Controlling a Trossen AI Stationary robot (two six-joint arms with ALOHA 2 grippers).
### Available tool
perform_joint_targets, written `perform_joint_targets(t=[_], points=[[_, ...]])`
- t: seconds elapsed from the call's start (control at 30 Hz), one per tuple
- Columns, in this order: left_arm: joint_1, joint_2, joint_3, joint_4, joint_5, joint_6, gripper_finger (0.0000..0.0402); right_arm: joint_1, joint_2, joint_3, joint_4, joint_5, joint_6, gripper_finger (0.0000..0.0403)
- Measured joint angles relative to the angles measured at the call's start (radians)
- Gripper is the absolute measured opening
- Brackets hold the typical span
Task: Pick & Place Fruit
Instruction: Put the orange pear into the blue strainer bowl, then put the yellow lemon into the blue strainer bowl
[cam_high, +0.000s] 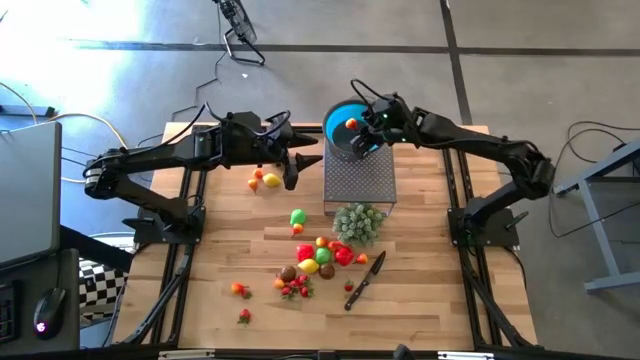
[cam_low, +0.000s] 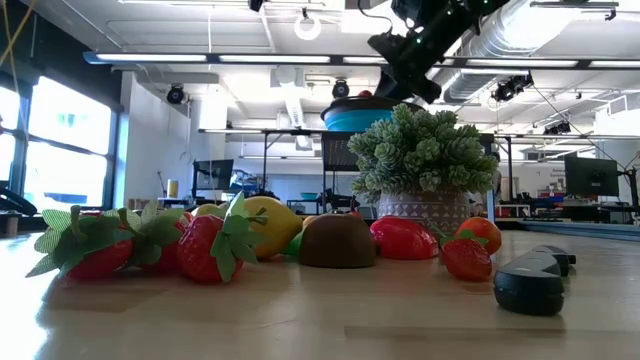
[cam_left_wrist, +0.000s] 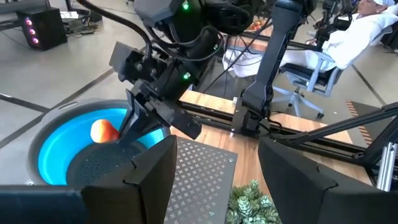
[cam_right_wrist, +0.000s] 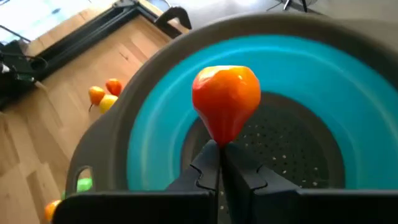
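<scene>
Glossy orange fruit (cam_right_wrist: 226, 99), smooth plastic bowl (cam_right_wrist: 149, 140), matt wooden table (cam_high: 420, 290).

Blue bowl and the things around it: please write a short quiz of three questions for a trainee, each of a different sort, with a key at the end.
1. True or false: the knife lies inside the blue bowl.
2. Which pincer hangs over the blue bowl? A) the left pincer B) the right pincer C) neither
3. How many pieces of fruit can be seen in the blue bowl?

Key
1. False: the knife lies on the table, beside the loose fruit.
2. B: it is shut.
3. None: the orange-red fruit is held above it.
</scene>
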Motion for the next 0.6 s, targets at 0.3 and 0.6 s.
perform_joint_targets(t=[0.3,0.6], points=[[0.000,0.000,0.000,-0.021,-0.022,0.000,0.0223,0.001,0.004,0.000,-0.006,0.060,-0.008,0.0031],[0.000,0.000,0.000,-0.020,-0.022,-0.005,0.0223,0.009,-0.022,0.000,-0.008,0.035,-0.016,0.0118]])
